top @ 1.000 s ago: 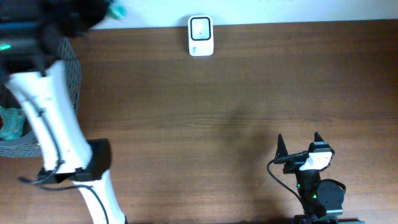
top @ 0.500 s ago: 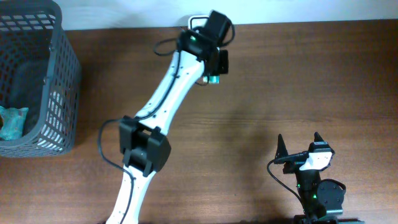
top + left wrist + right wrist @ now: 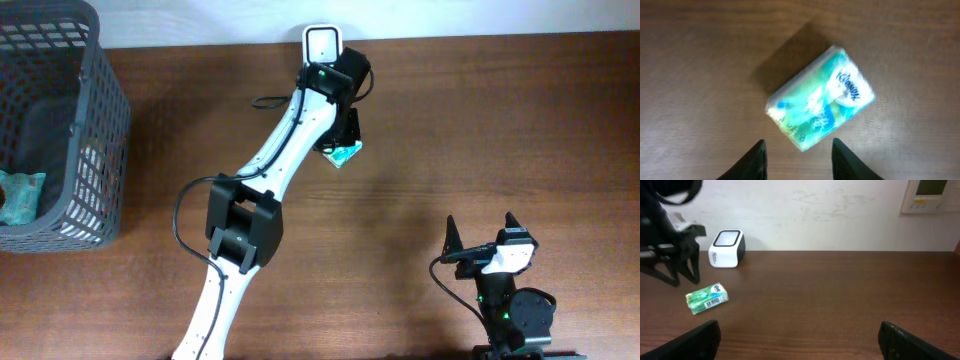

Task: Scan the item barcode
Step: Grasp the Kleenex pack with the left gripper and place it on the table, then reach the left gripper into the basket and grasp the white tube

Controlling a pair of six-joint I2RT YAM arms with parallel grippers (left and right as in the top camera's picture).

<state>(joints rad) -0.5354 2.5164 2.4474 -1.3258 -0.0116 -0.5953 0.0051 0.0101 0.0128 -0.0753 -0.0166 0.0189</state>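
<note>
While the left arm (image 3: 275, 165) stretched across the wooden table (image 3: 480, 120) toward its far edge, the left gripper (image 3: 799, 146) hung partly open above the tissue pack (image 3: 820, 102), its two dark fingertips (image 3: 760, 157) apart and gripping nothing. The green-and-white pack lay flat on the wood, turned on a diagonal, near the white scanner (image 3: 322, 42) but not touching it. In the right wrist view its near side carried a black-and-white barcode. The right gripper (image 3: 481, 222) sat near the table's front edge, well apart from the pack, jaws spread wide and empty. A grey mesh basket (image 3: 112, 110) stood at the far left corner with another teal pack (image 3: 18, 195) inside.
</note>
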